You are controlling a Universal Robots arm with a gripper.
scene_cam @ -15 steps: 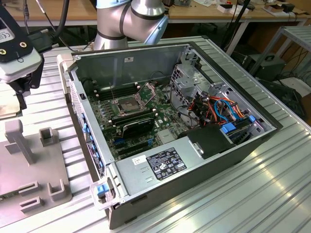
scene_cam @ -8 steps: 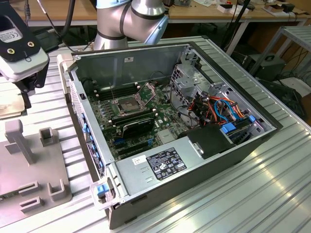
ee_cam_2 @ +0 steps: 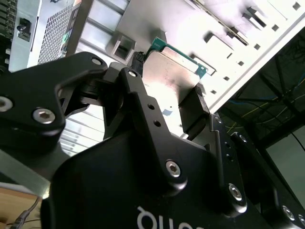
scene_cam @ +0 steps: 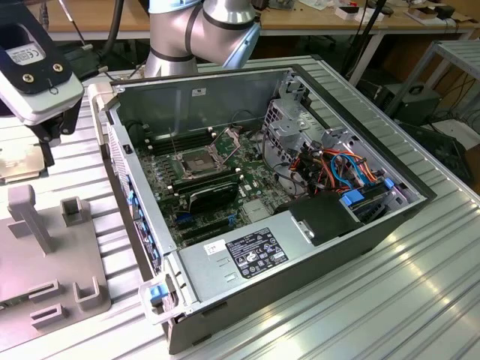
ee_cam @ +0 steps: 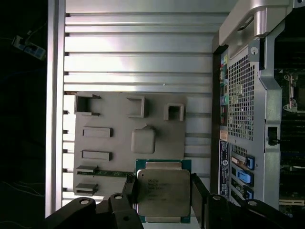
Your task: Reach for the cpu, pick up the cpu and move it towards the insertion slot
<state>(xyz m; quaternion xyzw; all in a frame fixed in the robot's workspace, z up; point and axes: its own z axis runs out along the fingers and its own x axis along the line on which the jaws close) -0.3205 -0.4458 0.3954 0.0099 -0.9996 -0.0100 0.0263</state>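
Black fingers [ee_cam: 164, 198] clamp the flat square silver-grey cpu [ee_cam: 163, 192] by its edges, above the grey plastic fixture plate [ee_cam: 119, 138].

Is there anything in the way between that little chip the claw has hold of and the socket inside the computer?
The gripper holds the cpu outside the case, above the grey fixture plate. The case's side wall stands between it and the insertion slot. The case is open on top, and nothing visible covers the slot.
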